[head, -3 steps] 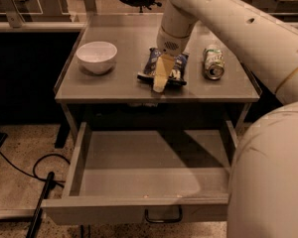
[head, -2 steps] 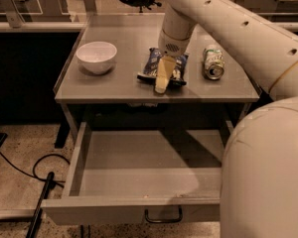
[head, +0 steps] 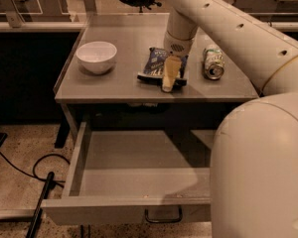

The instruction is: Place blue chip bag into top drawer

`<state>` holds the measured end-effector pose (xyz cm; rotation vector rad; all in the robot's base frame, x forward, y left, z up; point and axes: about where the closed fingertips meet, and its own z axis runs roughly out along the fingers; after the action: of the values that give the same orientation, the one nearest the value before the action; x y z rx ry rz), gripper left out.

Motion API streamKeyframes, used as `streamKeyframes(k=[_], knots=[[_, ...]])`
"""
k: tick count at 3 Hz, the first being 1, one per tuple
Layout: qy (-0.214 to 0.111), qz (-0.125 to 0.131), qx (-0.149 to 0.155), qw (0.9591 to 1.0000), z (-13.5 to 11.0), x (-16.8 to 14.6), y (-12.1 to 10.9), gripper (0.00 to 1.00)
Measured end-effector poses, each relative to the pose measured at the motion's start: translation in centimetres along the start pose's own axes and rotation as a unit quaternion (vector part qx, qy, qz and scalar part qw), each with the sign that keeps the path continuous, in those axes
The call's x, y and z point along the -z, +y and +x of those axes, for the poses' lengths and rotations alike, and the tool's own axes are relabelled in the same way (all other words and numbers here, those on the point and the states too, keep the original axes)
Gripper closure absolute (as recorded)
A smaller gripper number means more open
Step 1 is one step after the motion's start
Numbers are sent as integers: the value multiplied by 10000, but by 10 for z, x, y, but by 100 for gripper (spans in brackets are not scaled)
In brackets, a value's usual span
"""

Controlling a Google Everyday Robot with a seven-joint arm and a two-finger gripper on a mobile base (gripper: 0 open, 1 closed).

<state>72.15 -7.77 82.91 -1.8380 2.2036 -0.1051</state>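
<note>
The blue chip bag [head: 154, 63] lies flat on the table top [head: 114, 86], near the front edge, between a white bowl [head: 96, 56] and a drink can [head: 213, 63], both well apart from it. The gripper [head: 171, 74] is lowered onto the bag's right end, touching or just above the foil. Whether it is open or closed cannot be told, but it does not yet have hold of anything.

The bag is judged to be light, soft and crinkly, with slippery foil that gives under pressure. Its contents are likely to be crushed if it is squeezed hard. A pinch at a gathered edge or crimped seam is thought safer than a squeeze across the puffed middle, and sagging is to be expected when it is lifted.

The top drawer [head: 114, 214] stands pulled out below the table, with nothing seen on its floor.

Compared with a second ago, bag, bowl and can are found unmoved, and the gripper is placed almost as before. The large near segment of the arm [head: 258, 172] has swung leftward, so that more of the drawer's right side is hidden.
</note>
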Motion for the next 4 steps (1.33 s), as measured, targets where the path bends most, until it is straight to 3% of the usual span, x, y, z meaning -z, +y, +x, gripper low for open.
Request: streamKeyframes(k=[1,4], knots=[[1,3,0,10000,0,0,0,18],[1,2,0,10000,0,0,0,88]])
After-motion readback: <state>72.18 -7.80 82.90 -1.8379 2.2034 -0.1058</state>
